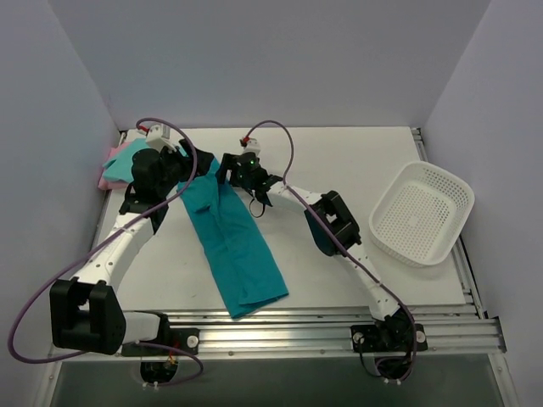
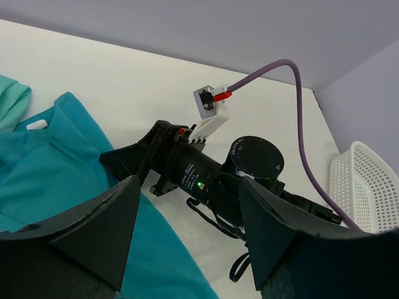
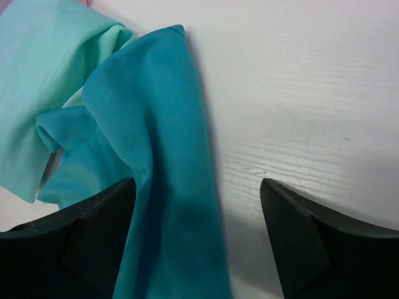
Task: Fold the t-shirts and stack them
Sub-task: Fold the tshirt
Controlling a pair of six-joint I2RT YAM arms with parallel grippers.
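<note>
Top view: the left arm [image 1: 127, 237] covers the teal shirt's [image 1: 242, 254] far end and part of the mint shirt [image 1: 129, 155]. The pink shirt [image 1: 108, 180] is a mere sliver at the far left corner of the counter [image 1: 356, 161]. Fingertips of the left tool [image 1: 197, 161] and right tool [image 1: 223, 170] are too small to separate. Left wrist view: basket [image 2: 368, 187] cut by the right edge. Right wrist view: teal and mint shirts run off the frame.
</note>
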